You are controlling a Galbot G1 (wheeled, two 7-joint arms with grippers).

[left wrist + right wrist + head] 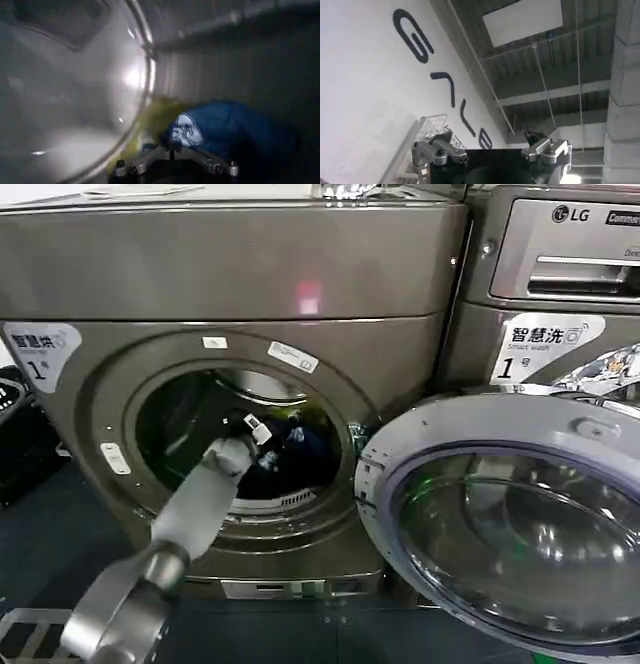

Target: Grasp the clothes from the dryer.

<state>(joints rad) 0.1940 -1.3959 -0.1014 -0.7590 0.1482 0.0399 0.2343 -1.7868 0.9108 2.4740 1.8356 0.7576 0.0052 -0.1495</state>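
Observation:
The dryer [230, 279] is the bronze-grey front-loader with its round port open. My left arm reaches through the port, and the left gripper [262, 434] is deep in the drum against the clothes [303, 446]. In the left wrist view the clothes [235, 125] are a navy-blue bundle with a white logo, and a yellow-green piece [160, 112] lies beside it. There the left gripper [170, 148] has its fingers spread open, with the blue fabric not yet pinched. My right gripper [487, 137] is open, held away from the machine and pointing up at a ceiling.
The dryer's round glass door [510, 524] hangs open to the right, low and close to me. The LG-marked machine [560, 274] stands right beside the dryer. The drum wall [75, 90] curves close beside the left gripper. A dark object [15, 434] stands at the far left.

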